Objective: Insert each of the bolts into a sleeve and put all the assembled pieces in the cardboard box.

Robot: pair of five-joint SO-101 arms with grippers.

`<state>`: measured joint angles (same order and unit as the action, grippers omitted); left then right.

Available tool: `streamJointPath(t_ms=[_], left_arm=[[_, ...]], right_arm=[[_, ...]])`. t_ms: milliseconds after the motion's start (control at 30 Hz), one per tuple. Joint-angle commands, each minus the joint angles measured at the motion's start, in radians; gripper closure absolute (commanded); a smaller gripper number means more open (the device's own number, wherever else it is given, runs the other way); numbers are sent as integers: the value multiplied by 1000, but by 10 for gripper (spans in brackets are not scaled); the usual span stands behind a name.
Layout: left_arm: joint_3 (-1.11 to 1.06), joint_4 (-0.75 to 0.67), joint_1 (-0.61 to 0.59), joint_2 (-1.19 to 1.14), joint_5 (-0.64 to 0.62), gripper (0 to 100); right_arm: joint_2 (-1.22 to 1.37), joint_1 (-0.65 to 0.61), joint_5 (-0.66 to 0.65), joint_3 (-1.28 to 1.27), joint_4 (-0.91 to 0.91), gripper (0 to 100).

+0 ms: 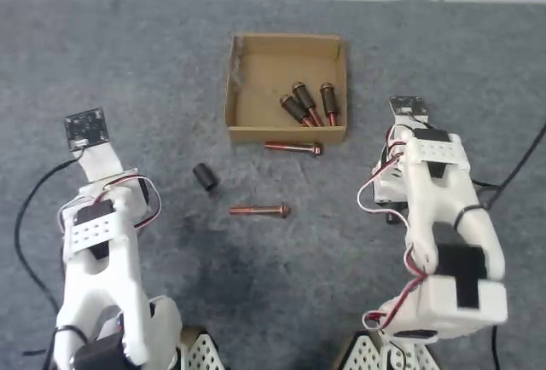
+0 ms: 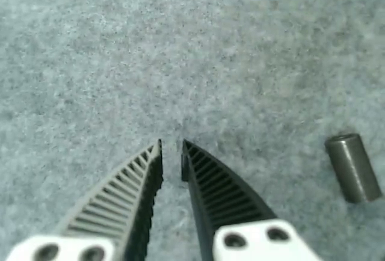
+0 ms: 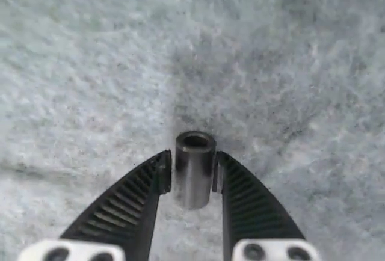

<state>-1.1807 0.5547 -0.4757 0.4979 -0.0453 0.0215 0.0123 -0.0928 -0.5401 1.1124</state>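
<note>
A dark sleeve (image 3: 194, 174) stands between the fingers of my right gripper (image 3: 192, 160), which is still part open around it just above the grey carpet. My left gripper (image 2: 171, 148) hangs over bare carpet with its fingers almost together and nothing between them. A second dark sleeve (image 2: 354, 168) lies off to its side, also seen as the sleeve (image 1: 205, 176) left of centre. Two copper bolts lie loose: one bolt (image 1: 293, 147) just in front of the cardboard box (image 1: 243, 80), the other bolt (image 1: 258, 211) nearer the arms. Three assembled pieces (image 1: 307, 104) lie in the box.
The left arm (image 1: 102, 234) and the right arm (image 1: 439, 199) stand at the table's near corners. Black cables (image 1: 30, 208) trail beside both bases. Grey carpet covers the table, with open room between the arms.
</note>
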Motion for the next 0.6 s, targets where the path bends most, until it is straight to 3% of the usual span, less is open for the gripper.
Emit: streamJointPath(t_ms=[0,200,567], left_arm=[[44,-26,5,5,31,945],[44,-26,5,5,34,945],[44,-25,5,5,38,945]], right_arm=[[-153,10,-14,-44,8,905],[-278,-8,-20,-190,-65,903],[-143,-18,-21,-190,-173,903]])
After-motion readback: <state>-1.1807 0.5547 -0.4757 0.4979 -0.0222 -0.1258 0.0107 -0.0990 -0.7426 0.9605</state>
